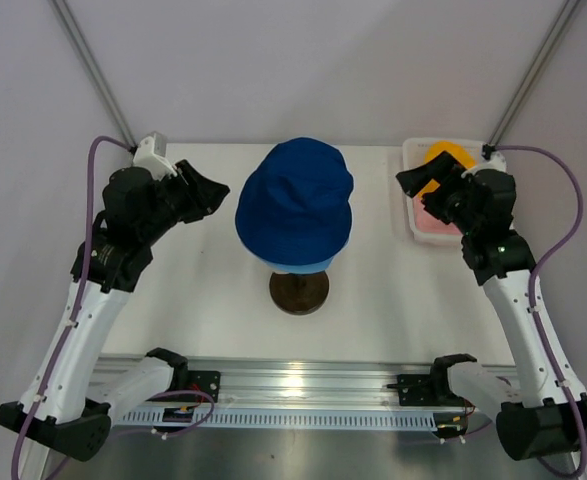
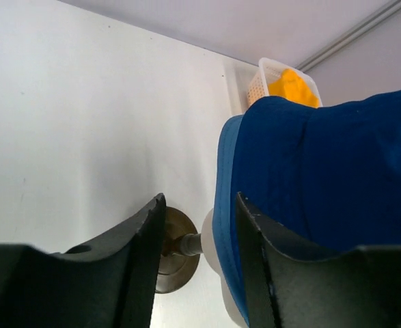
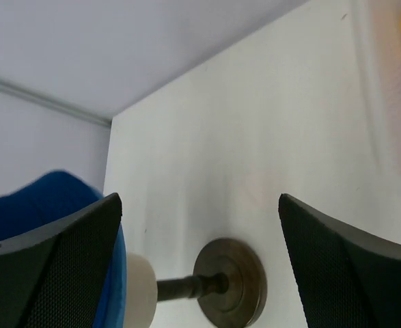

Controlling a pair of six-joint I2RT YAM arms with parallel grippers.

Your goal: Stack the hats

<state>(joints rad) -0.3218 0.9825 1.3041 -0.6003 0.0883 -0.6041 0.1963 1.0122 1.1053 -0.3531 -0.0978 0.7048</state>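
Note:
A navy blue hat (image 1: 295, 203) sits on the mannequin head, over a light blue hat (image 1: 308, 266) whose brim peeks out below it. The navy hat also shows in the left wrist view (image 2: 323, 178) and the right wrist view (image 3: 43, 201). A yellow-orange hat (image 1: 449, 156) and a pink hat (image 1: 435, 222) lie in the white basket (image 1: 413, 150) at the back right. My left gripper (image 1: 213, 190) is open and empty, left of the stack. My right gripper (image 1: 420, 187) is open and empty, over the basket's near-left side.
The mannequin's dark round base (image 1: 299, 291) stands on the white table in front of the stacked hats; it also shows in the right wrist view (image 3: 229, 281). The table's back edge meets the wall behind the hats.

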